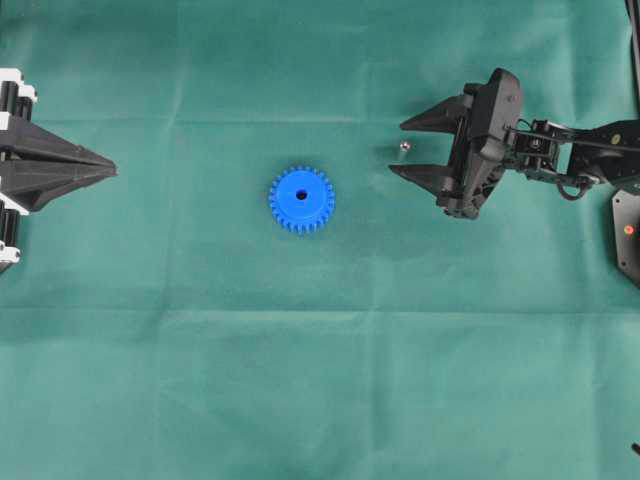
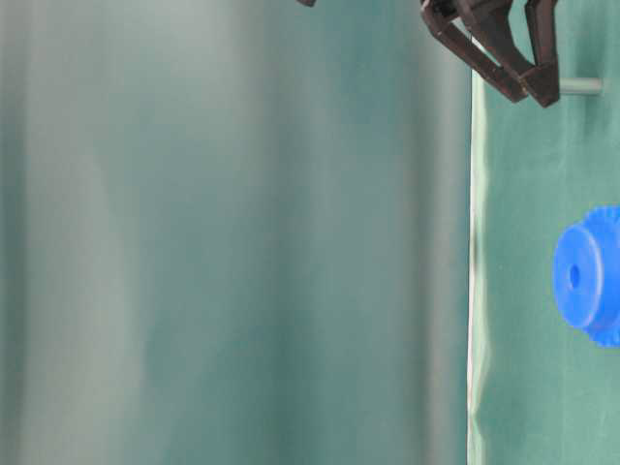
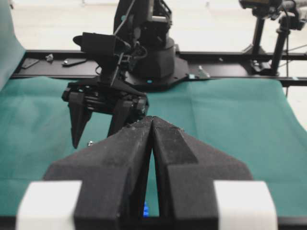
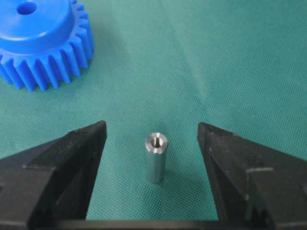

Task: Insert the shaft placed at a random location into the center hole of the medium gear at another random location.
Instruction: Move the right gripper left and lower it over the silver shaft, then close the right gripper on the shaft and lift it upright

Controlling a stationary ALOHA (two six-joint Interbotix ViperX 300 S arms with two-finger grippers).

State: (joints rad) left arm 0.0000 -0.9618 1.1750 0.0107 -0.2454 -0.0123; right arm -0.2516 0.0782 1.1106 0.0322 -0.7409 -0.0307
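The right end effector (image 4: 151,143) is wide apart and holds nothing. The shaft (image 4: 155,157) stands up straight on the green tabletop (image 4: 230,57), right between the two black fingers (image 4: 72,153). Neither finger touches it.

The step now looks like picking up the little pin. To do it well, the fingers should stay even on both sides, so they meet the pin at the same time. If one finger hits first, the pin could tip over and roll. The squeeze should be slow and land high on the pin, so the bottom stays free to go into the hole.

Farther away lies the medium gear (image 4: 41,40), flat on the tabletop, well apart from the pin. Its center hole (image 4: 26,7) faces up, so the pin should stay upright when it is carried over.

Farthest off, the left end effector (image 1: 100,170) rests clenched shut with nothing in it.
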